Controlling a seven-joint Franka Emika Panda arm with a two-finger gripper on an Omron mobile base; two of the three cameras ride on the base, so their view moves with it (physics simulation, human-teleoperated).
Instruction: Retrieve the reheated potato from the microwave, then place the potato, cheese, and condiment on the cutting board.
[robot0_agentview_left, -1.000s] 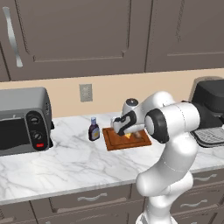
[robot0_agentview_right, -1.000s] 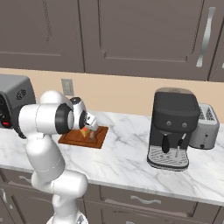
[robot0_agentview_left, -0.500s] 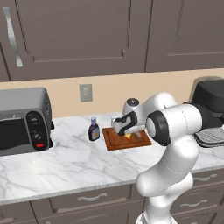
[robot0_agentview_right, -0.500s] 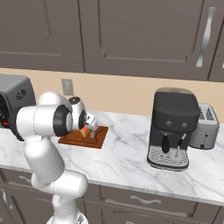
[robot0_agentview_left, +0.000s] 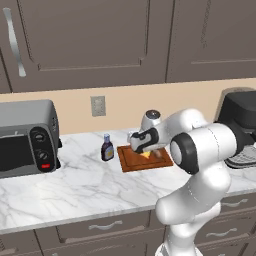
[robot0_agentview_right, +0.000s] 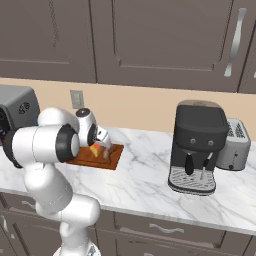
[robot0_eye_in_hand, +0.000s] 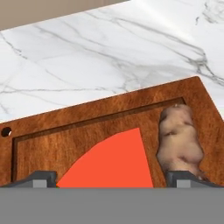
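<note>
The reddish-brown cutting board (robot0_eye_in_hand: 65, 127) lies on the marble counter. On it lie the orange cheese wedge (robot0_eye_in_hand: 111, 164) and, beside it, the pale brown potato (robot0_eye_in_hand: 180, 140). My gripper (robot0_eye_in_hand: 111, 180) hovers low over the board, open, with the cheese between its spread fingertips (robot0_eye_in_hand: 41, 178) but not touched by them. From the base, the gripper (robot0_agentview_left: 141, 148) hangs over the board (robot0_agentview_left: 131, 162) with a bit of cheese (robot0_agentview_left: 146, 154) showing under it. The condiment bottle (robot0_agentview_left: 107, 148) stands upright on the counter just left of the board. The microwave is out of view.
A silver toaster oven (robot0_agentview_left: 25, 137) with round knobs stands at the counter's left end. A dark coffee machine (robot0_agentview_right: 197, 147) and a toaster (robot0_agentview_right: 235, 145) stand to the right of the board (robot0_agentview_right: 112, 159). Cabinets hang above the counter and a wall socket (robot0_agentview_left: 98, 106) sits behind it.
The hand has stayed over the board with hardly any shift. Cheese, potato and bottle lie where they were.
</note>
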